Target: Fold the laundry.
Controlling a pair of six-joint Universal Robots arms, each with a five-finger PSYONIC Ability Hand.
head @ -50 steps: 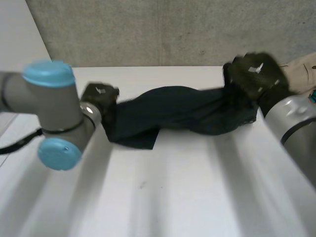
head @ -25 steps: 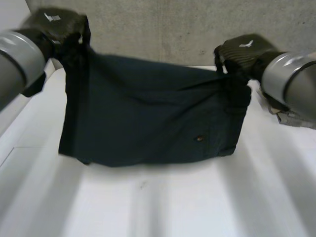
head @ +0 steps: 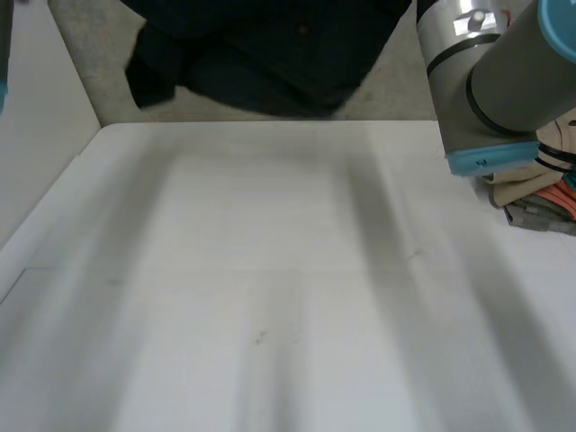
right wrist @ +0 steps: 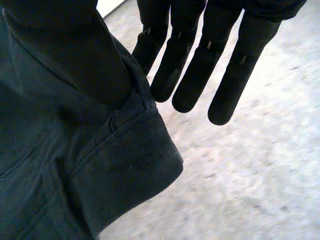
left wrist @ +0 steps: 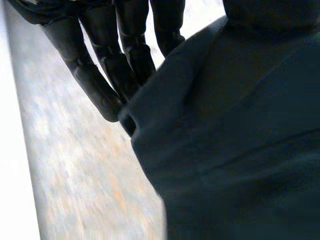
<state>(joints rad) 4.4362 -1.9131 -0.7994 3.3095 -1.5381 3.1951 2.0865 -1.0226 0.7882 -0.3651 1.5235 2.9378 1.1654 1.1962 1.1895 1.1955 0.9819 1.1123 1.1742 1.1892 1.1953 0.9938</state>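
A dark navy garment (head: 261, 54) hangs high above the far edge of the white table (head: 270, 297), its lower hem bunched and well off the surface. In the left wrist view my left hand (left wrist: 100, 75) pinches one top corner of the garment (left wrist: 240, 140) between thumb and a finger, the other fingers straight beside it. My right hand (right wrist: 200, 75) pinches the opposite corner of the garment (right wrist: 65, 165), a stitched hem, with the thumb on the cloth and the remaining fingers straight. My right arm (head: 490, 81) rises at the right.
A pile of beige and coloured clothes (head: 540, 193) lies at the table's right edge behind my right arm. A grey wall (head: 396, 90) stands just beyond the table's far edge.
Both arms have lifted the garment from a spread hang just above the table to high above it. The hands have risen out of the head view.
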